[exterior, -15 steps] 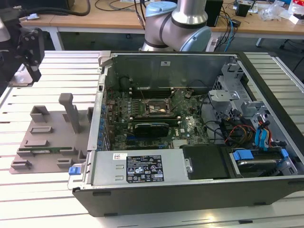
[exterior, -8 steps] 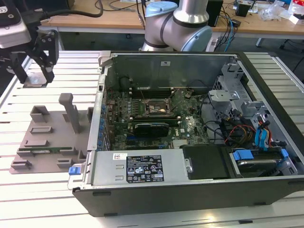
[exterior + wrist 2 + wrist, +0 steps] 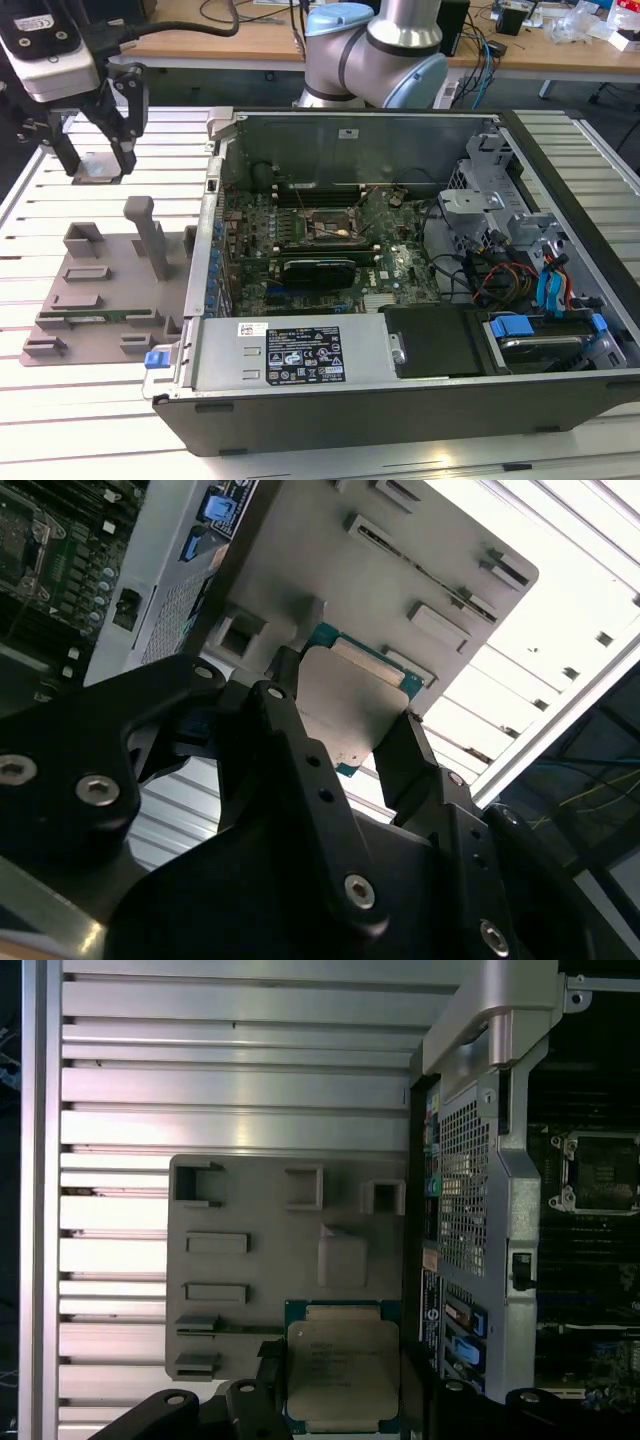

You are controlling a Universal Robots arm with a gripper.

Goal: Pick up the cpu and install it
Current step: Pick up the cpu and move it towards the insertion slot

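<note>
The cpu [image 3: 343, 1360] is clamped by two opposite edges between the black fingers [image 3: 283, 680] of the gripper [image 3: 343, 1388]. The jaws are closed just to the chip's width, and its silver metal top faces the first wrist view. In the exterior view the gripper [image 3: 96, 155] holds the cpu [image 3: 100, 170] flat in the air at the exterior view's left, well apart from the computer case [image 3: 400, 400].

In both wrist views the grey fixture tray [image 3: 250, 1280] with its upright posts lies behind the chip, which does not touch it. The tray [image 3: 100, 330] rests on the slatted metal table [image 3: 60, 420], just beside the case's rear wall.

The case lies on its side with the panel off. Inside it, the square socket [image 3: 325, 225] sits on the green motherboard [image 3: 400, 265], with a long black card [image 3: 320, 270] near it.
</note>
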